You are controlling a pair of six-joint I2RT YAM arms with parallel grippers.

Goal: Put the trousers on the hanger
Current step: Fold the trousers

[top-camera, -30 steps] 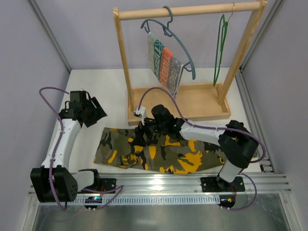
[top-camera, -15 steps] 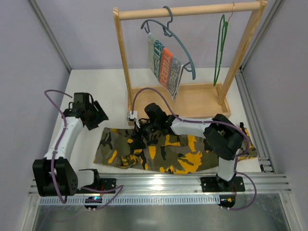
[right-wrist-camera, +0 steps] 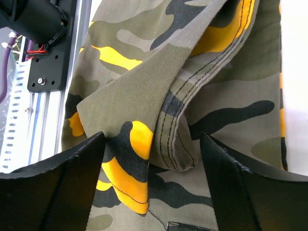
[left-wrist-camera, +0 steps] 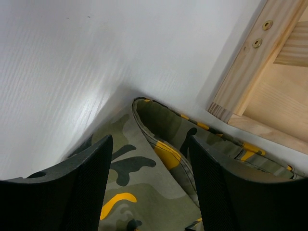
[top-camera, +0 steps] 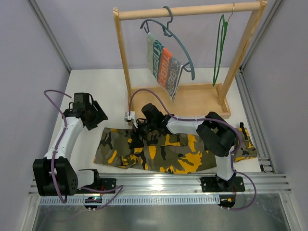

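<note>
The camouflage trousers (top-camera: 178,154) lie flat across the table in front of both arm bases. The thin green hanger (top-camera: 220,48) hangs on the right end of the wooden rack's bar, away from both arms. My left gripper (top-camera: 95,117) hovers open just off the trousers' far left corner; in the left wrist view that folded corner (left-wrist-camera: 154,139) lies between its fingers (left-wrist-camera: 91,183). My right gripper (top-camera: 140,129) is low over the trousers' left part. In the right wrist view its open jaws straddle a raised fold with a stitched seam (right-wrist-camera: 178,139).
The wooden rack (top-camera: 122,53) stands on a tray-like base (top-camera: 202,101) behind the trousers; its corner (left-wrist-camera: 250,67) is near my left gripper. A blue-grey hanger (top-camera: 180,45) carries a striped cloth (top-camera: 164,67). An aluminium rail (top-camera: 159,185) runs along the near edge.
My right gripper has moved lower over the trousers and turned a little, its arm folding further. The left gripper has shifted slightly toward the trousers' corner. The trousers have not visibly moved.
</note>
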